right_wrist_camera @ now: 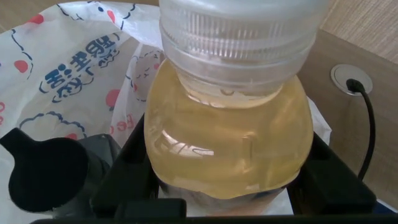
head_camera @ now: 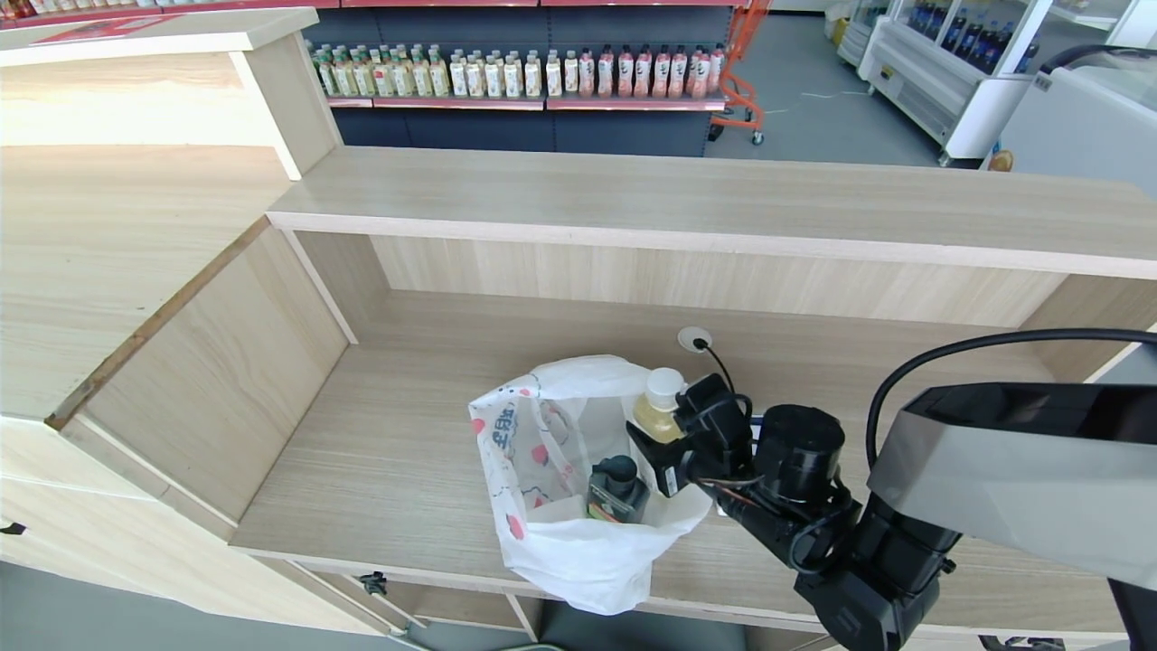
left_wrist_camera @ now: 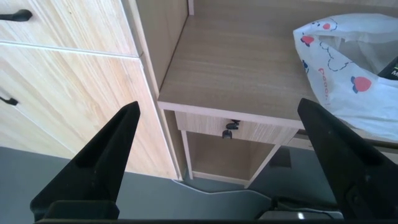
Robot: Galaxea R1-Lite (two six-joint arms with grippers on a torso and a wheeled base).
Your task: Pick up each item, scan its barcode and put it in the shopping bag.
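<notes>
Our right tool (head_camera: pixel 667 445) clenches a clear, white-capped bottle of yellow drink (head_camera: pixel 657 411) at the mouth of the white printed plastic shopping bag (head_camera: pixel 506 452).
Inside the bag we see a dark black-capped bottle (head_camera: pixel 617 489); our left tool (left_wrist_camera: pixel 217 112) gapes wide, apart from the bag and higher.

The right gripper (right_wrist_camera: pixel 231 190) has its black jaws clamped on a bottle (right_wrist_camera: pixel 230 143) of yellowish liquid with a white ribbed cap. Just beyond it sits the printed shopping bag (right_wrist_camera: pixel 68 68) holding a dark black-capped bottle (right_wrist_camera: pixel 46 174). Off to the other side, a black cable (right_wrist_camera: pixel 370 137) is plugged into the counter (right_wrist_camera: pixel 385 168).
</notes>
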